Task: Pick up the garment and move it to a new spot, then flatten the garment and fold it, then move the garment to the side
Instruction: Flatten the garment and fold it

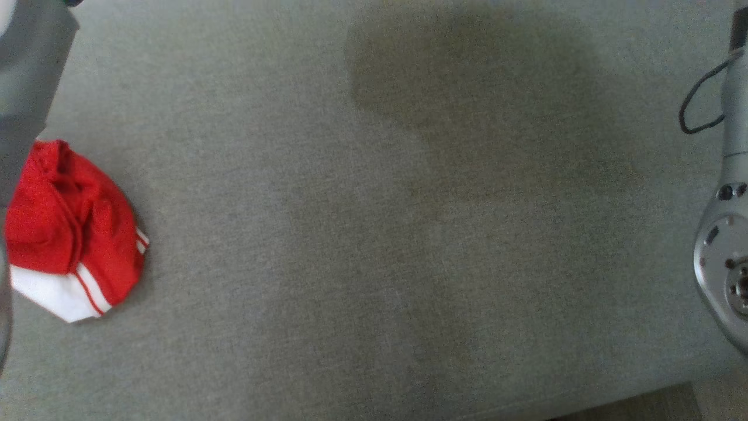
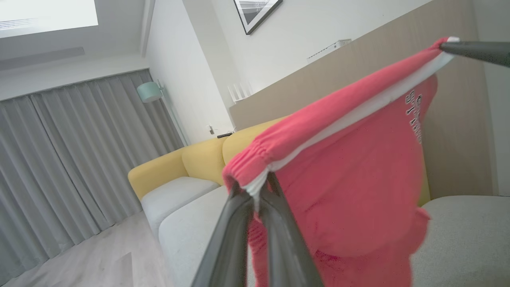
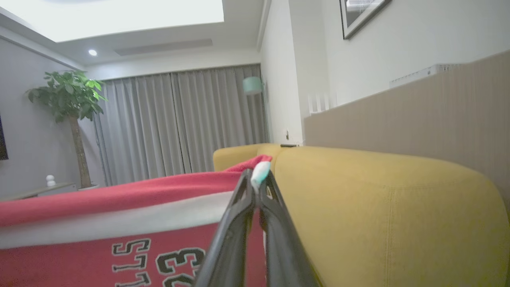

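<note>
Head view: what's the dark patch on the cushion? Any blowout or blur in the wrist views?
Head view: a soft-edged shadow on the cushion, likely the robot's own; overall slightly soft. Left wrist view: ceiling panel blown out, garment fairly sharp. Right wrist view: ceiling light clipped, garment near the lens smeared, lettering soft.

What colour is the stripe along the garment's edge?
White stripe on the red garment; best in left wrist view.

head: looks straight down on grey seat (image 1: 374, 292) | left wrist: tight on garment (image 2: 358, 167); faces yellow sofa back (image 2: 203, 157), curtains (image 2: 79, 151) | right wrist: tight on garment; shares yellow sofa back, curtains with left wrist
</note>
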